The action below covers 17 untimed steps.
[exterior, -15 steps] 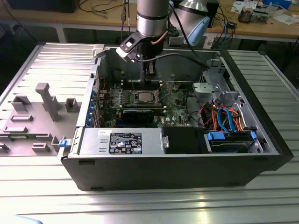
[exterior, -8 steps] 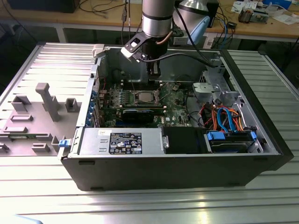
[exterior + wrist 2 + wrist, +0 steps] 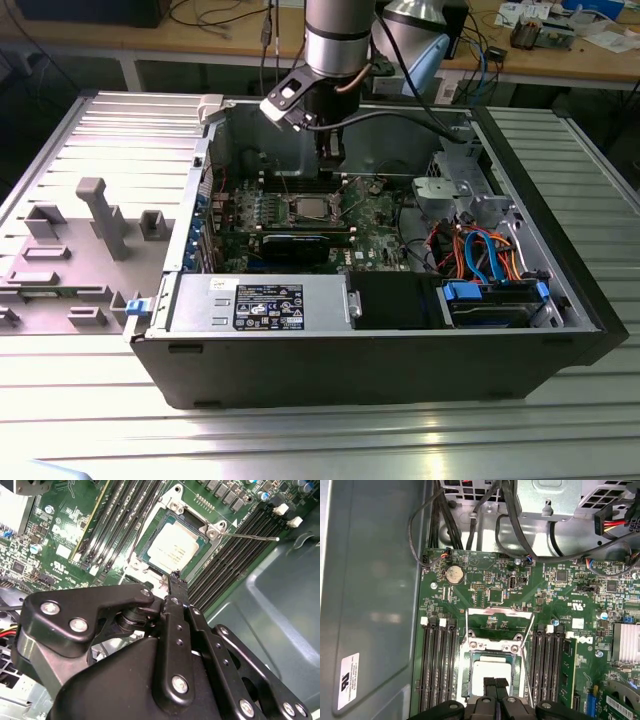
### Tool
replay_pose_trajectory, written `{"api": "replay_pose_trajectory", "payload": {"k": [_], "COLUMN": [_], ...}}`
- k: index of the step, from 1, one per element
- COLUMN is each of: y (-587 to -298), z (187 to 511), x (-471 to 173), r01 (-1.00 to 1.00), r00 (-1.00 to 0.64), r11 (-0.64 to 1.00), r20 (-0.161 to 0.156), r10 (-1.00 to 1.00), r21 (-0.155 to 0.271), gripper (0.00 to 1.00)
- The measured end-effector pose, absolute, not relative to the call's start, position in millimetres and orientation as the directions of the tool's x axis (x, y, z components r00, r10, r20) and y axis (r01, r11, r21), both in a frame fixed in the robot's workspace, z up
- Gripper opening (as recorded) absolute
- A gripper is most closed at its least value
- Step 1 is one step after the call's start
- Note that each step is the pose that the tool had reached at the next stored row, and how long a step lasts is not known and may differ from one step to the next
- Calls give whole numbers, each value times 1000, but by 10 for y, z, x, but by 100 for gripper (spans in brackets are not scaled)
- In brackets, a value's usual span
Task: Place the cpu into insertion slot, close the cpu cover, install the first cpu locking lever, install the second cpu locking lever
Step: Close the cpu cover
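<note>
The cpu [image 3: 172, 547], a small square chip with a dull silver top, lies flat in the insertion slot [image 3: 150, 534] on the green motherboard. In the first wrist view, the cpu [image 3: 490, 671] shows just beyond my fingertips. The cpu cover [image 3: 500, 611], a thin silvery frame, stands swung up and open at the socket's far edge. A thin locking lever [image 3: 252, 537] sticks out sideways over the memory slots. My gripper [image 3: 496, 685] hovers just above the socket's near edge, shut with nothing in it. In the exterior view my gripper [image 3: 330, 152] hangs over the socket [image 3: 308, 208].
Long black memory slots [image 3: 437, 665] flank the socket on both sides. A black graphics card [image 3: 295, 243], a power supply [image 3: 260, 303] and bundled cables [image 3: 480, 250] fill the case. The grey case wall [image 3: 370, 590] stands close beside the board. A grey fixture [image 3: 100, 215] sits outside the case.
</note>
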<state>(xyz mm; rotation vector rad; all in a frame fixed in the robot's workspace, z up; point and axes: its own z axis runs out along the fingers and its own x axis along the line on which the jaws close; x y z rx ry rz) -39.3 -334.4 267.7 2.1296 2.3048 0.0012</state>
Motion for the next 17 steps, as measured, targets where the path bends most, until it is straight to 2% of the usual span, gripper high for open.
{"api": "replay_pose_trajectory", "payload": {"k": [17], "y": [-3345], "z": [2708], "x": [-385], "r01": [997], "r00": [-79], "r11": [79], "r20": [-2], "r10": [997], "r21": [3], "gripper": [11]}}
